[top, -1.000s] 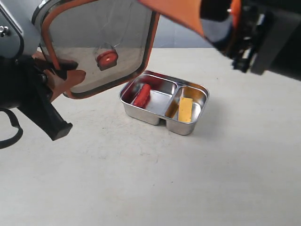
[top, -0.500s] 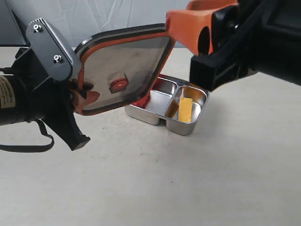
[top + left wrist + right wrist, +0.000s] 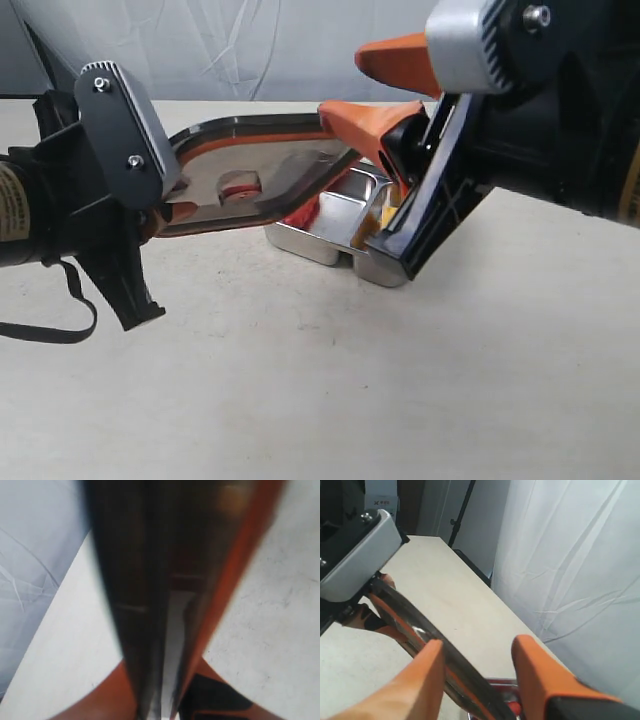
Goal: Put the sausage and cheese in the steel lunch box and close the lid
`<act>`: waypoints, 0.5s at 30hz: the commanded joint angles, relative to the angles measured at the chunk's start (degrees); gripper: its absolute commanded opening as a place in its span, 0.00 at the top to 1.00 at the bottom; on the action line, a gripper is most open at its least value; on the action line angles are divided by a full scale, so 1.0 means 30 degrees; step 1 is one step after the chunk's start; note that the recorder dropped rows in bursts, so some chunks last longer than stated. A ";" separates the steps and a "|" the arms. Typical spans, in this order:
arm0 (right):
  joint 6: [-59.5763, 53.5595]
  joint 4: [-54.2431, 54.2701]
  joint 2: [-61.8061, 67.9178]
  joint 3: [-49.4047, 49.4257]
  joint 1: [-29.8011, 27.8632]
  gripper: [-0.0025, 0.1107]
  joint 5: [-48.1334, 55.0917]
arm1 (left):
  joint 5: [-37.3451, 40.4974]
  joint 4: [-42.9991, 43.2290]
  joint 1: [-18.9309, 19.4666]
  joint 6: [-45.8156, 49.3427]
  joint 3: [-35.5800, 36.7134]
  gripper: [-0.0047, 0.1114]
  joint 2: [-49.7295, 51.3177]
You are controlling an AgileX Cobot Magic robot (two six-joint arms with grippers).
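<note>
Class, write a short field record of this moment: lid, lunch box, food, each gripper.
lid: nearly level, airborne over box, not seated
left gripper: shut on lid edge
right gripper: open, fingers straddling lid's far edge
steel lunch box: on table, partly under lid
sausage: red sliver visible beneath lid
cheese: not clearly visible behind right gripper
</note>
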 commanded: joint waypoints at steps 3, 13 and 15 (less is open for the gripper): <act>-0.1602 -0.0157 0.0227 0.0038 0.0014 0.58 -0.0684 | 0.0269 0.2759 0.0005 -0.0060 -0.0036 0.96 0.0039; -0.2380 0.0056 0.0652 -0.0002 0.0014 0.58 0.1754 | 0.0302 0.6133 0.0005 -0.0793 -0.0792 0.96 0.0039; -0.0949 0.3259 0.0447 -0.0269 0.0014 0.58 0.5026 | 0.0302 0.7881 0.0005 -0.2950 -0.0916 0.96 0.0039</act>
